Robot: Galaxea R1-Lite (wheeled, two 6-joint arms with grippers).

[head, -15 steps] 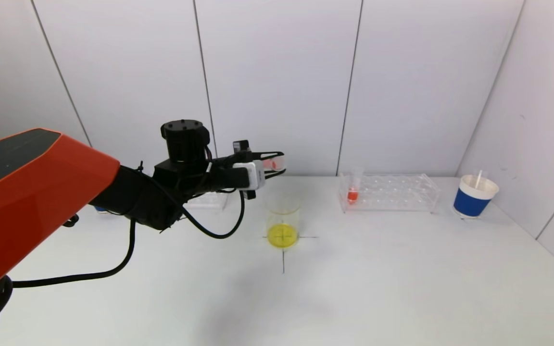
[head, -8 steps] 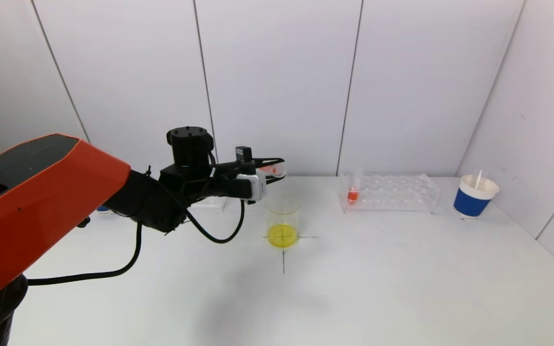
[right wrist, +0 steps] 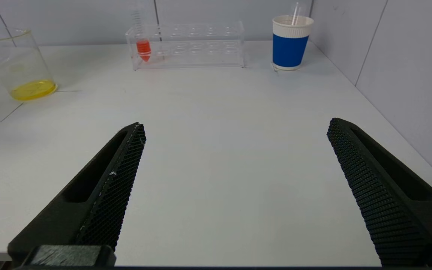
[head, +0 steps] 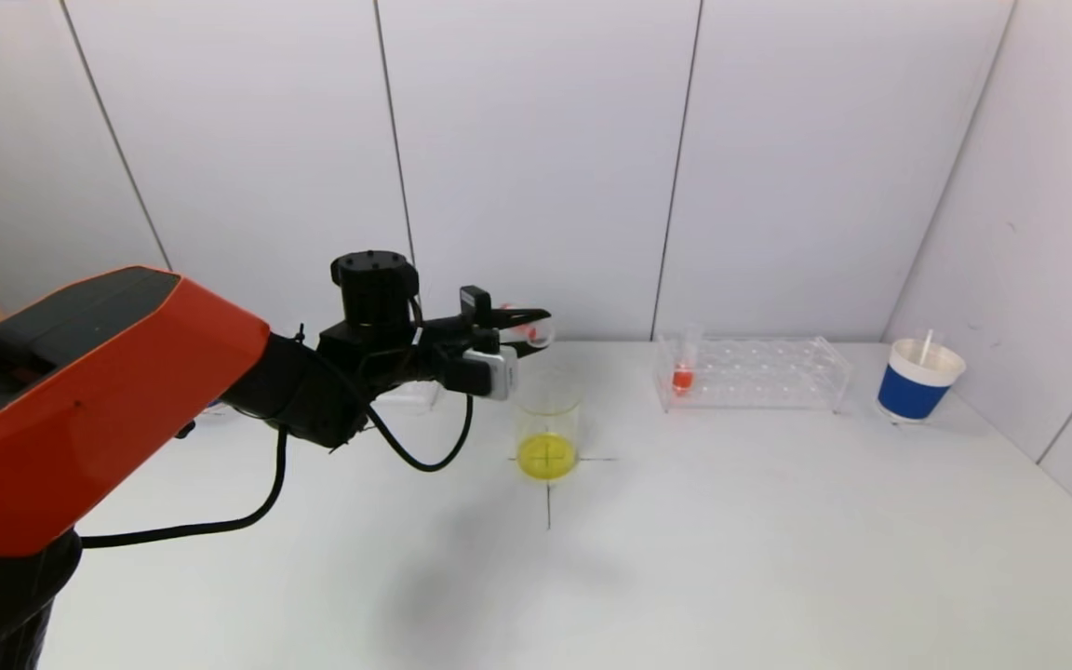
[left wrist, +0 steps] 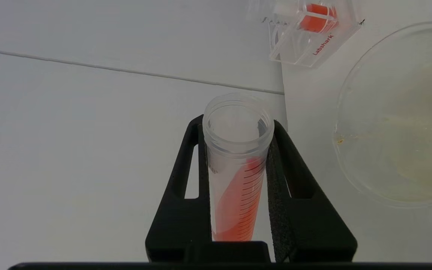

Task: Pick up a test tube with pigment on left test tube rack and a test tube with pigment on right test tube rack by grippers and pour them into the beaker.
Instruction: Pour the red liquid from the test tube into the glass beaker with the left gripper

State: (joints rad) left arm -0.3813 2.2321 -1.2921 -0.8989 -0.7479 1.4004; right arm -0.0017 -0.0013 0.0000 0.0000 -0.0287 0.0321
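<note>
My left gripper (head: pixel 536 330) is shut on a clear test tube with orange-red pigment (head: pixel 525 328), held nearly level just above and to the left of the beaker (head: pixel 547 430), which holds yellow liquid. In the left wrist view the tube (left wrist: pixel 236 176) sits between the black fingers (left wrist: pixel 293 180), its open mouth towards the camera, and the beaker (left wrist: pixel 399 116) is off to the side. A second tube with red pigment (head: pixel 683 372) stands in the right rack (head: pixel 759 374). My right gripper (right wrist: pixel 234 135) is open and empty over bare table, out of the head view.
A blue and white paper cup (head: pixel 916 380) with a stick stands at the far right near the wall. The left rack (head: pixel 401 391) is mostly hidden behind my left arm. A black cross is marked on the table under the beaker. Walls close the back and right.
My left arm has lowered a little and rolled at the wrist, tilting the tube further towards level near the beaker's rim. The beaker's content looks unchanged.
</note>
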